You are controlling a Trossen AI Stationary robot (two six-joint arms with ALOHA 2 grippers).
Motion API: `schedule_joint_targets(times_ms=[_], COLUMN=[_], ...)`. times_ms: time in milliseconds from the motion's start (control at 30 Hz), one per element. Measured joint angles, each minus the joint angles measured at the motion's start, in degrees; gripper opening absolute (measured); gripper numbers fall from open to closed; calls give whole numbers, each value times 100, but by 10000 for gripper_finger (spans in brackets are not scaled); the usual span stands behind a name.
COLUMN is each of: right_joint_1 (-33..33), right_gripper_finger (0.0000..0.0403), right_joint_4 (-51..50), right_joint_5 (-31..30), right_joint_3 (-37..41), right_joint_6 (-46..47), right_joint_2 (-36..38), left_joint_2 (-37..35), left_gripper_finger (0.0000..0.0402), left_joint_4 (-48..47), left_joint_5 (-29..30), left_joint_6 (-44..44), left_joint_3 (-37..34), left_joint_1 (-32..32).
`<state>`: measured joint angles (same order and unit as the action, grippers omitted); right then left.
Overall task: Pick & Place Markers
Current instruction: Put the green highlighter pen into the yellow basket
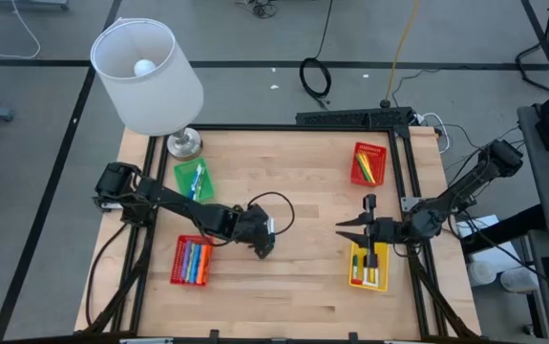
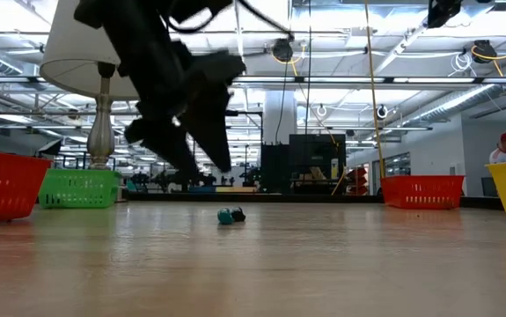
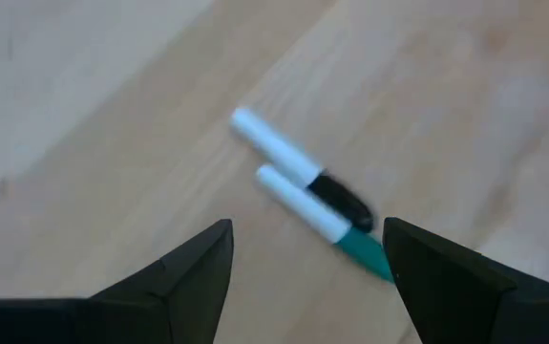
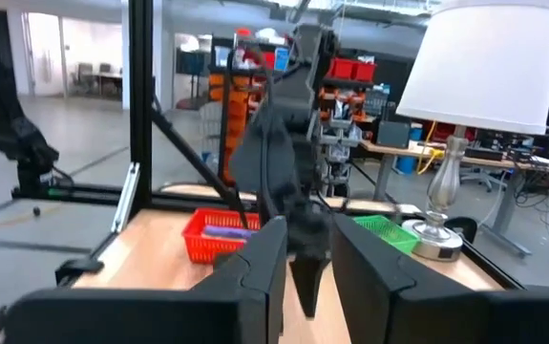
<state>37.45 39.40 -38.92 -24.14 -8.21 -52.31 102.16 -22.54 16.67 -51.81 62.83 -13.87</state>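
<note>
Left gripper (image 3: 303,272) open above black marker (image 3: 298,172), green marker (image 3: 324,225) touching; risks pinching both; right gripper (image 4: 307,263) part-closed, empty.

Matt pale wood table (image 1: 293,182); smooth plastic markers (image 3: 307,196); cloth lampshade (image 1: 148,76).

Markers (image 3: 303,196): no print readable on the barrels
Baskets (image 1: 369,163): no labels
Lamp (image 1: 147,76): no marking
Room signs: none legible
Readable text overall: none
</note>
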Motion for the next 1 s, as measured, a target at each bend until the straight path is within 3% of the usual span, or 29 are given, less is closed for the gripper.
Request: schedule_joint_targets(times_ms=[100,400,667,1000], right_joint_1=[0,2,4,4], right_gripper_finger=[75,75,75,75], right_joint_4=[161,195,154,64], right_joint_5=[2,13,15,17], right_joint_3=[26,26,26,26], right_joint_6=[8,171,164,279], right_joint_2=[0,0,2,0], left_joint_2=[283,1258,1271,1277], left_gripper_finger=[278,278,278,278], left_joint_4=[-235,-399,-1522,-1645], left_joint_5=[-179,-235,-331,-516], left_joint_6=[-433,94,89,-243], left_joint_3=[99,711,828,800], left_joint_1=[44,40,-19,-289])
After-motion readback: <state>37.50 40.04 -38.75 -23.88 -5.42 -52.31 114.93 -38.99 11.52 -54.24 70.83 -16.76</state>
